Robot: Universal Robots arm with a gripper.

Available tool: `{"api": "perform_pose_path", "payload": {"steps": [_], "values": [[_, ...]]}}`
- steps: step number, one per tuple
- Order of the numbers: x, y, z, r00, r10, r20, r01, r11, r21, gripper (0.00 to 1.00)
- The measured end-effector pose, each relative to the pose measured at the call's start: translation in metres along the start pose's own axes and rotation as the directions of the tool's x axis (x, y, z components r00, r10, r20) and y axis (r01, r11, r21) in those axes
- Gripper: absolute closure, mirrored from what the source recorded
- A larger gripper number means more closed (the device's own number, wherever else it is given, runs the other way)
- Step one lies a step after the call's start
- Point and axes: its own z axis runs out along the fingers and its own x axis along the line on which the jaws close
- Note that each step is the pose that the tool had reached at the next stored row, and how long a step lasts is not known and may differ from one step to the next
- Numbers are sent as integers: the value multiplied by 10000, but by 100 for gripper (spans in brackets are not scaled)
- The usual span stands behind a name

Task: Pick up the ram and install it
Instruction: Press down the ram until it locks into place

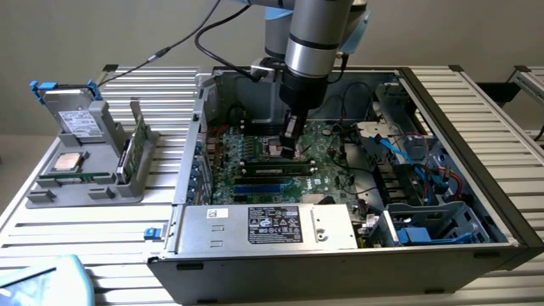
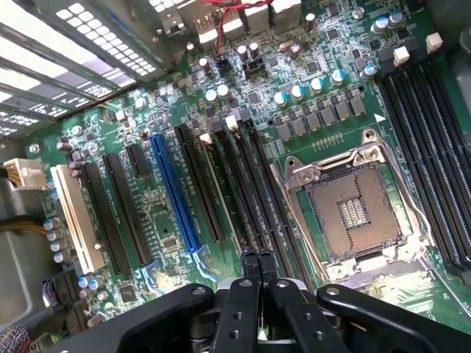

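My gripper (image 1: 286, 152) hangs inside the open computer case (image 1: 476, 121), just above the motherboard (image 1: 255, 159) beside the processor socket (image 2: 353, 213). Its fingers (image 2: 249, 279) are shut together with nothing between them. A long green ram stick (image 1: 274, 169) with black chips lies seated in a memory slot just in front of the gripper in the exterior view. Another thin green board (image 1: 129, 154) stands on edge in the grey holder (image 1: 85, 188) on the exterior view's left, well away from the gripper. Black memory slots (image 2: 246, 184) run beside the socket.
The holder also carries a square silver processor chip (image 1: 68, 161) and a boxy grey drive with blue tabs (image 1: 72, 108). A power supply (image 1: 272, 226) fills the case front. Blue and red cables (image 1: 408, 150) and drive cages crowd the exterior view's right. A blue expansion slot (image 2: 173, 195) lies beside several black ones.
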Motion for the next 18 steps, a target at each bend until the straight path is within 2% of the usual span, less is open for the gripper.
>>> {"api": "perform_pose_path", "payload": {"steps": [9, 15, 18], "values": [[0, 0, 0, 9965, 834, 86, -833, 9965, -55, 90], [2, 7, 1, 9914, 1302, 113, -1301, 9914, -124, 90], [6, 15, 1, 9895, 1436, 129, -1435, 9896, -131, 90]]}}
